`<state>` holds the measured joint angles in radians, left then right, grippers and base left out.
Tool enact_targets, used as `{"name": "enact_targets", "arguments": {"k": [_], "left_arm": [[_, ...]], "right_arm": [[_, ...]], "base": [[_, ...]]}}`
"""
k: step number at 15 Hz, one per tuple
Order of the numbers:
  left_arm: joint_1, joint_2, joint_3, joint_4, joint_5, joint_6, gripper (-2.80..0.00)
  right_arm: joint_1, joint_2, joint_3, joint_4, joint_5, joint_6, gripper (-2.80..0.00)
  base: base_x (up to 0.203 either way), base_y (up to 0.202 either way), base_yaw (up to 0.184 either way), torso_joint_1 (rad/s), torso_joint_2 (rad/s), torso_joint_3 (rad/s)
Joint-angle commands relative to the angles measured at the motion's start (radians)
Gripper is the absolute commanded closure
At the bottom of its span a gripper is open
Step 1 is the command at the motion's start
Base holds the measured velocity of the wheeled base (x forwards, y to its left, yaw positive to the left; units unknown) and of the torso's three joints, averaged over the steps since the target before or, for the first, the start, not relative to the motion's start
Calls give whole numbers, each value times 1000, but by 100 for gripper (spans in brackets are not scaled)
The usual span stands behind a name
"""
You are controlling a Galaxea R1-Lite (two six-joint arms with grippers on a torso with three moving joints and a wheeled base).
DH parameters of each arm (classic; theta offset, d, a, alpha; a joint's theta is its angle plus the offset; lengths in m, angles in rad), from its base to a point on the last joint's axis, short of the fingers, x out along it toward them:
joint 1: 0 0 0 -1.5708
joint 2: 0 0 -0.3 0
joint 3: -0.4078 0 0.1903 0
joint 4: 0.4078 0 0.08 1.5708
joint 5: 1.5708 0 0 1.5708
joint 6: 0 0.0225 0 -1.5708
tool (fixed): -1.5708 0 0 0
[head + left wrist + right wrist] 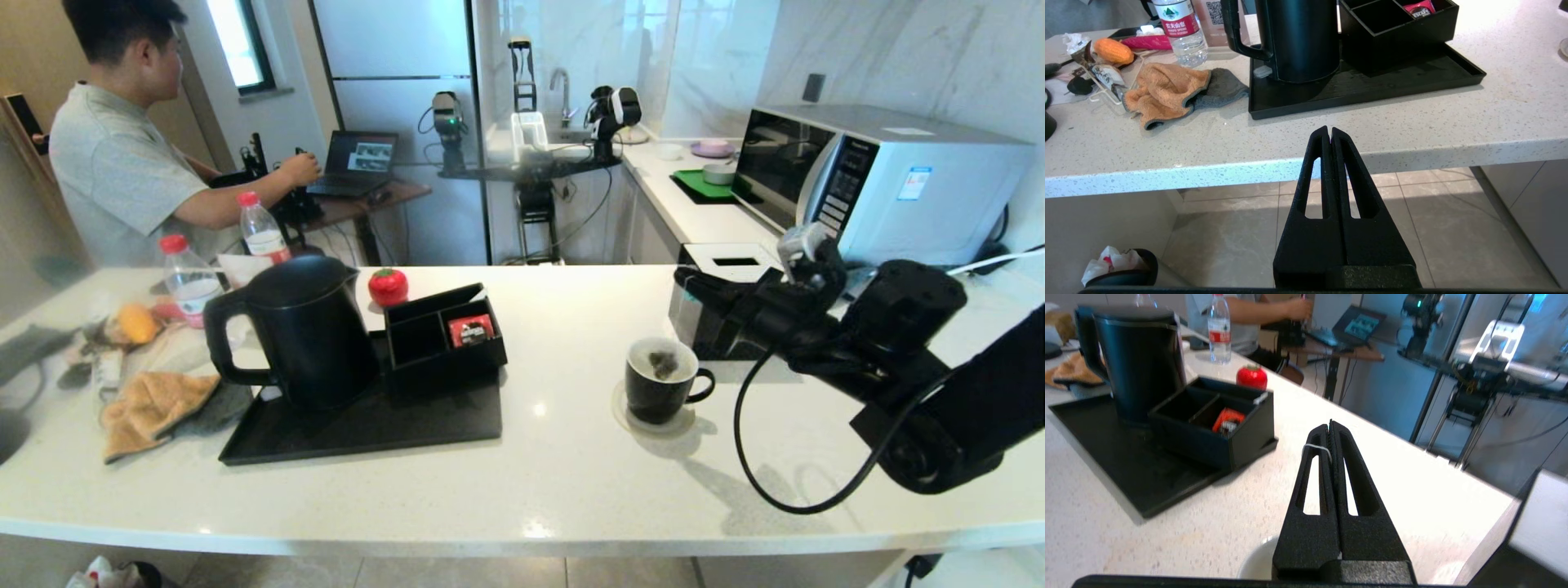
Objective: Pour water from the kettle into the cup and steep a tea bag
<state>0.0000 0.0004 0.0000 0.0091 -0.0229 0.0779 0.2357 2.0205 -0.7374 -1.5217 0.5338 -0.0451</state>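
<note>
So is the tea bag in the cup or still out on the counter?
In the cup: the head view shows the greyish tea bag against its white inside. Whether there is water cannot be told.

Head camera overlooks the counter (571, 457); both wrist cameras, lower, share the kettle (1302, 41).

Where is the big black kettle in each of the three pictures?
Head view: the kettle stands left of middle, on the black tray.
Left wrist view: the kettle is at the top middle, its lid cut off by the edge.
Right wrist view: the kettle is at the upper left.
Shared landmark: the black divided box with the red packet sits beside the kettle in all three.
</note>
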Motion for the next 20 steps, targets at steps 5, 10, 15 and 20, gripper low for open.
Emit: {"name": "enact_targets", "arguments": {"k": [5, 10, 15, 20], "left_arm": [[0, 0, 0, 0, 0, 0, 0], [0, 0, 0, 0, 0, 0, 0], [0, 0, 0, 0, 0, 0, 0], [0, 0, 0, 0, 0, 0, 0]], "right_arm": [[2, 116, 33, -44, 6, -12, 0], [2, 126, 38, -44, 6, -13, 0], [1, 91, -27, -44, 5, -6, 0], [-3, 37, -69, -44, 5, 13, 0]], "base": [[0, 0, 0, 0, 0, 0], [0, 0, 0, 0, 0, 0], [0, 0, 0, 0, 0, 0], [0, 0, 0, 0, 0, 0]]}}
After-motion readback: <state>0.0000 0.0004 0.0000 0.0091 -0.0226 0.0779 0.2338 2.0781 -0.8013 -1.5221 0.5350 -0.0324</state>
